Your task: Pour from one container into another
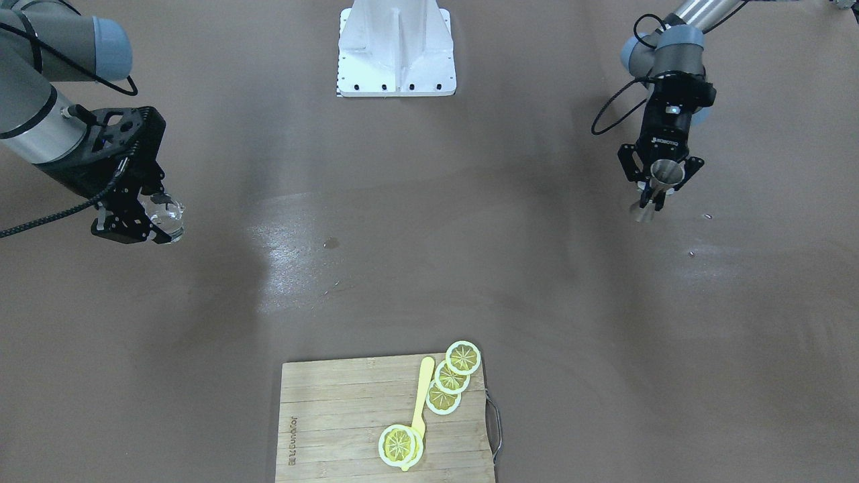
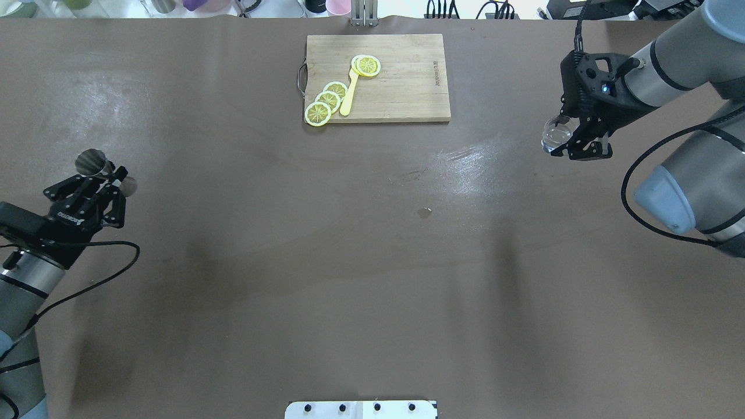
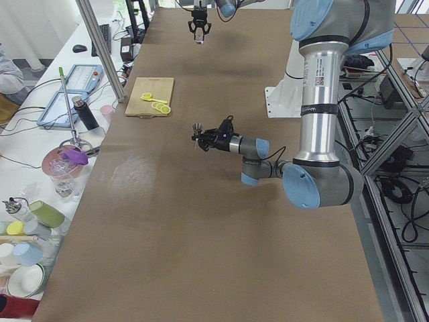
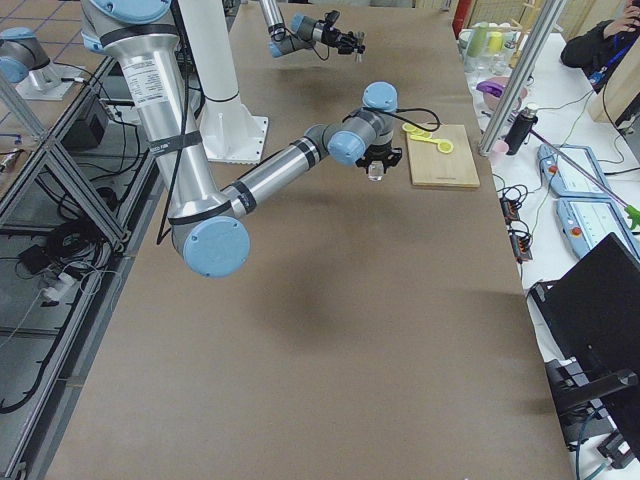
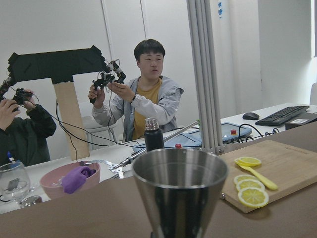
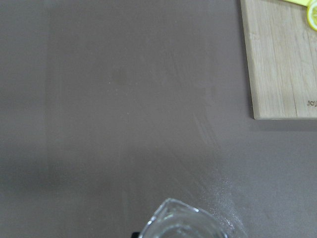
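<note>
Two containers sit well apart across the worktop (image 1: 429, 282), each in its own grip. At the left edge of the front-facing view, the right gripper (image 1: 153, 218) is clamped on the clear glass tumbler (image 1: 169, 216). At the upper right of that view, the left gripper (image 1: 660, 184) pinches the steel jigger (image 1: 666, 173) at its narrow waist. Both seem to be held off the surface.

The risk, as I judge it, lies in bringing them together. The jigger's mouth is small, so a tumbler tipped from too high or off-centre would spill onto the worktop. Smooth glass could slip or turn between the fingers as it tilts. A jigger held only at its waist could swing if bumped.

Only the left wrist view shows the jigger's mouth facing up and level; the overhead makes it look as if it leans. That view also shows people (image 5: 143, 104) beyond the cutting board (image 5: 292, 163) and its lemon slices (image 5: 253, 197). The right wrist view shows only the tumbler's rim at its bottom edge, with bare worktop beneath. No view settles whether the tumbler holds any liquid.
</note>
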